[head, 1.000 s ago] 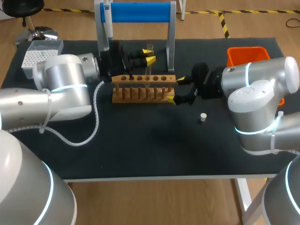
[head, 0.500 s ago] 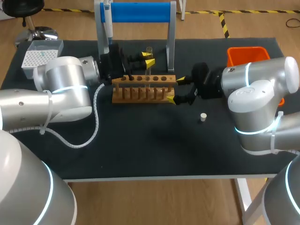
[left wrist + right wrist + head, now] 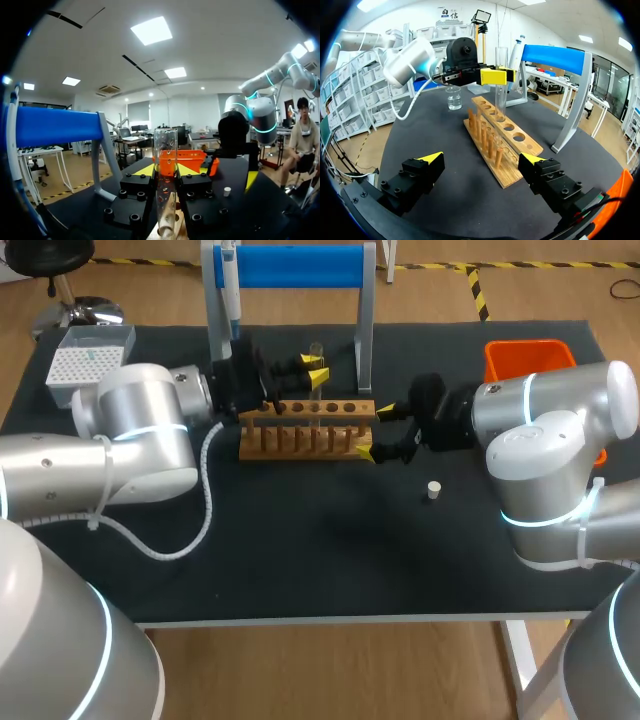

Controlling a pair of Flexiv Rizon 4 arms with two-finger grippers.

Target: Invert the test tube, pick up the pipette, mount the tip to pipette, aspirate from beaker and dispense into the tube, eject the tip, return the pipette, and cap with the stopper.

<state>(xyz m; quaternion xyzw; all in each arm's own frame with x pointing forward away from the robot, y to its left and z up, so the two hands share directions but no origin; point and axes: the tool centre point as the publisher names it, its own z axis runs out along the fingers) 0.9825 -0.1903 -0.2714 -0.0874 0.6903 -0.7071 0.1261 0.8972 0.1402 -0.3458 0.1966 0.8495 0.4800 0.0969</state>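
My left claw is clenched on the test tube, with one yellow tip pressing on each side of the glass. The tube stands upright, its lower end down at the row of holes in the wooden rack. I cannot tell whether it sits in a hole or hangs just over one.

My right claw is released, its fingers spread wide at the rack's right end with one yellow tip off each corner. In the right wrist view the rack's near end lies just ahead, between the tips, and I see no contact with either.

Behind the rack stands the blue-barred stand, and the pipette hangs at its left post. In the right wrist view the clear beaker sits on the table past the rack's far end, under my left arm.

The small white stopper lies on the black table, near my right arm and apart from the rack. The orange bin is at the far right corner, partly behind that arm. The white tip box is at the far left corner.
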